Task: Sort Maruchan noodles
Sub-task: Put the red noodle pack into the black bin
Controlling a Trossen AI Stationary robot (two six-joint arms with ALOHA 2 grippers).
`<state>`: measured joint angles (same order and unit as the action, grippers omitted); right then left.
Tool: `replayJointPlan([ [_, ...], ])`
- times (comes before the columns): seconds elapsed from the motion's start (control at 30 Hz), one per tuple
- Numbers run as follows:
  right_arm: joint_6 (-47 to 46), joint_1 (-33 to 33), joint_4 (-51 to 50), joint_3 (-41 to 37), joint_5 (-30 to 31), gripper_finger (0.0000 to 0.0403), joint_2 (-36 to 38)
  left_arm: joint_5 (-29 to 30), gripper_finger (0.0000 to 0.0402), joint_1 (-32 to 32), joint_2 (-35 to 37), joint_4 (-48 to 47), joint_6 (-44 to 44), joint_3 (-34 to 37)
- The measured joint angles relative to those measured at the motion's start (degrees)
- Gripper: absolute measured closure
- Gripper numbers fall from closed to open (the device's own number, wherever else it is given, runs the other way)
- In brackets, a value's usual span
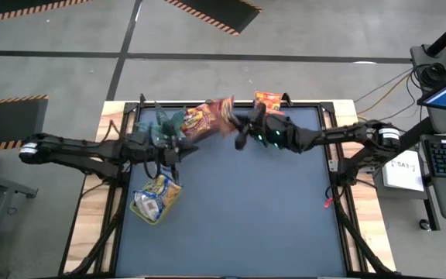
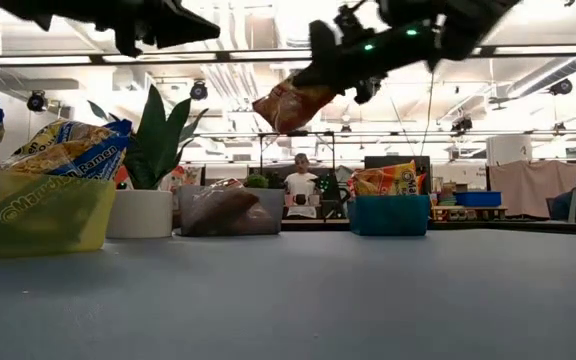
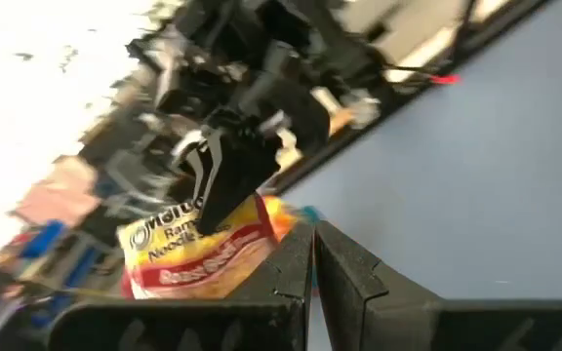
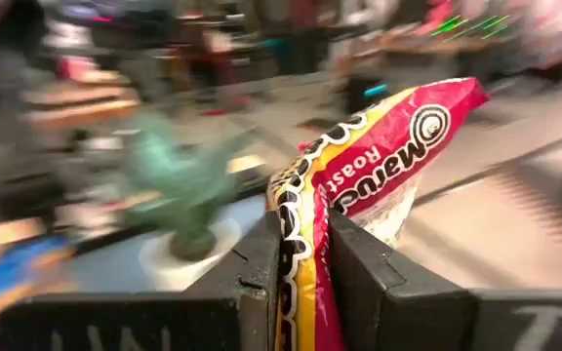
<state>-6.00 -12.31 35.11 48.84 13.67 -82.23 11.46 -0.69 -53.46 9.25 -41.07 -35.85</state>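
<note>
low view person [image 2: 299,187], right gripper [image 4: 305,255] pinching packet [image 4: 359,185]

Two arms over the table [image 1: 231,225], three bins [image 2: 33,210] along its upper-left and top edge, one potted plant [image 2: 153,160], one red packet [image 2: 290,105] aloft (binned packets overlap too much to count).

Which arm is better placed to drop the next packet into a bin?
The right. Its gripper is shut on an orange-red packet, held in the air near the table's far edge, where the blue bin stands. The left gripper is shut and empty.
</note>
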Motion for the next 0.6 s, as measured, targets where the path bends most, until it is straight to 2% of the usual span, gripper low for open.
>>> replayJointPlan([
  [0.1, 6.82, -2.48, -3.70, 5.86, 5.49, 0.0346, -2.56, 0.05, 0.0402, 3.46, 2.87, 4.26, -0.69, 2.78],
  [0.23, 10.77, -5.63, -7.13, 13.86, 5.89, 0.0346, -7.83, 0.18, 0.0402, 7.72, 5.67, 4.88, -0.51, 4.92],
  [0.4, 10.54, -7.94, -16.92, 25.28, 5.81, 0.0346, -15.98, 0.18, 0.0402, 9.64, 7.00, 4.43, 0.21, 5.65],
  [0.6, 9.01, -8.29, -32.19, 37.24, 5.69, 0.0346, -24.90, 0.19, 0.0402, 9.82, 7.43, 4.51, -3.66, 5.28],
])
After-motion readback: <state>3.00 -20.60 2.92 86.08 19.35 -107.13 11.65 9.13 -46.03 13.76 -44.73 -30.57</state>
